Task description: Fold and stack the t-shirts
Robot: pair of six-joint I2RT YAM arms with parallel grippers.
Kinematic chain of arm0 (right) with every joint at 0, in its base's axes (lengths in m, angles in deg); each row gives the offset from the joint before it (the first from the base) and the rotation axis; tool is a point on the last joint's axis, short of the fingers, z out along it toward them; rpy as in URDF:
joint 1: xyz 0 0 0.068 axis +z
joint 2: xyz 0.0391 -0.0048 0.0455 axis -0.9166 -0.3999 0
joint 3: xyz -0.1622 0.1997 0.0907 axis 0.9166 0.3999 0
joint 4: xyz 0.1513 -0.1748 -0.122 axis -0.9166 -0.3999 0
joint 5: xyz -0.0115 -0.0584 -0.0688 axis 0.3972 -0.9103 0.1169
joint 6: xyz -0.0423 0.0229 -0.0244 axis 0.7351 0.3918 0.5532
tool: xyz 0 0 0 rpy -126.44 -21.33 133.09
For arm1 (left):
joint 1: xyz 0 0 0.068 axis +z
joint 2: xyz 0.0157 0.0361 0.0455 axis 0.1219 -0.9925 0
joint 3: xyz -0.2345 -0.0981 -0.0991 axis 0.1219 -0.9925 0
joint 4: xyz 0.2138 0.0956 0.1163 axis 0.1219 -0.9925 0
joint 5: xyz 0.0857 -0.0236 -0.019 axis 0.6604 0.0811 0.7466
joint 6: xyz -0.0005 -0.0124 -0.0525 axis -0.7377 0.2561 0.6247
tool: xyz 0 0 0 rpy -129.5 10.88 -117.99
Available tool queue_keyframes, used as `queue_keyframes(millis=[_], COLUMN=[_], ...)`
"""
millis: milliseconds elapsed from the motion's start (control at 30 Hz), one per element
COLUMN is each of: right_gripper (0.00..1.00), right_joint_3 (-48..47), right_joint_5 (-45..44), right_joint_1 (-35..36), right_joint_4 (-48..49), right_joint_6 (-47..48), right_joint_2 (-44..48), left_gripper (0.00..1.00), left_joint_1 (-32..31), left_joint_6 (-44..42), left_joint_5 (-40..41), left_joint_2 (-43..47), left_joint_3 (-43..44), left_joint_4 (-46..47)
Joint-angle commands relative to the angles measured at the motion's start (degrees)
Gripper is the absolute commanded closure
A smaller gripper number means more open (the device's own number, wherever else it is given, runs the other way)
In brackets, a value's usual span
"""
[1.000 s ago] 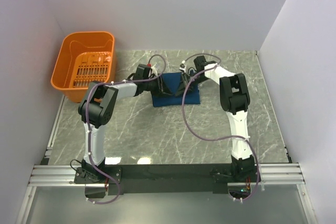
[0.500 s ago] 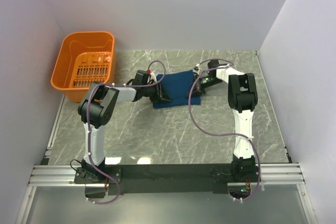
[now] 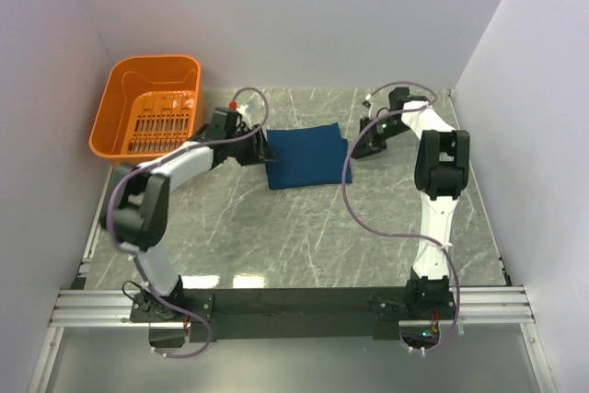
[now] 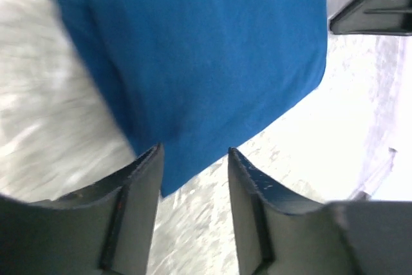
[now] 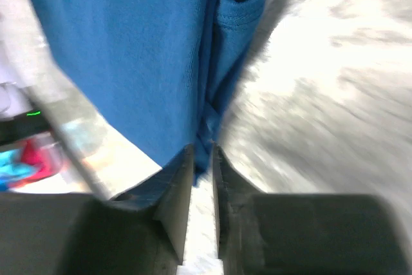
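Observation:
A single folded dark blue t-shirt (image 3: 306, 156) lies flat as a rectangle on the marble table; any others are out of view. My left gripper (image 3: 257, 145) sits just off its left edge. In the left wrist view that gripper (image 4: 194, 151) is open, with the t-shirt (image 4: 193, 49) ahead and one corner reaching between the fingertips. My right gripper (image 3: 362, 145) is just off the right edge. In the right wrist view the right gripper (image 5: 203, 151) stands slightly open, bare table showing in the narrow gap, and the t-shirt's layered edge (image 5: 219, 82) is at the tips.
An orange slatted basket (image 3: 147, 112) stands at the back left of the table (image 3: 304, 227). White walls close in the back and both sides. Cables loop from both arms over the table near the t-shirt.
Both grippers have drawn outward off the t-shirt, left to the left and right to the right, and their jaws have widened. The t-shirt now lies uncovered and flat.

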Motion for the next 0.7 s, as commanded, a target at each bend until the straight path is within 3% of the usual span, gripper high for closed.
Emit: queue_keyframes(millis=[0, 33, 100, 133, 267, 667], right_gripper=[0.72, 0.56, 0.41, 0.32, 0.31, 0.27], right_joint_3=[0.62, 1.24, 2.82, 2.92, 2.92, -2.52], right_joint_5=[-10.05, -12.06, -12.96, -13.05, -15.32, -28.16], right_joint_1=[-0.42, -0.42, -0.42, -0.25, 2.46, 9.77], right_joint_4=[1.94, 2.73, 4.93, 5.11, 6.68, 13.37], right_joint_6=[4.08, 4.26, 3.74, 3.47, -0.03, -9.97], right_joint_2=[10.08, 11.66, 12.37, 11.85, 9.48, 2.98], left_gripper=[0.48, 0.43, 0.34, 0.24, 0.07, 0.06], left_joint_1=[-0.07, 0.01, -0.07, 0.01, 0.36, 0.81], left_joint_6=[-7.86, -8.84, -9.72, -9.81, -8.06, -1.73], left_joint_5=[9.30, 12.89, 17.39, 20.45, 22.59, 23.56], left_joint_2=[11.45, 16.17, 20.94, 25.67, 35.54, 53.74], left_joint_3=[-1.23, -2.02, -5.00, -6.15, -12.57, -26.90], left_joint_4=[-3.25, -3.08, -1.94, -1.15, 1.84, -2.98])
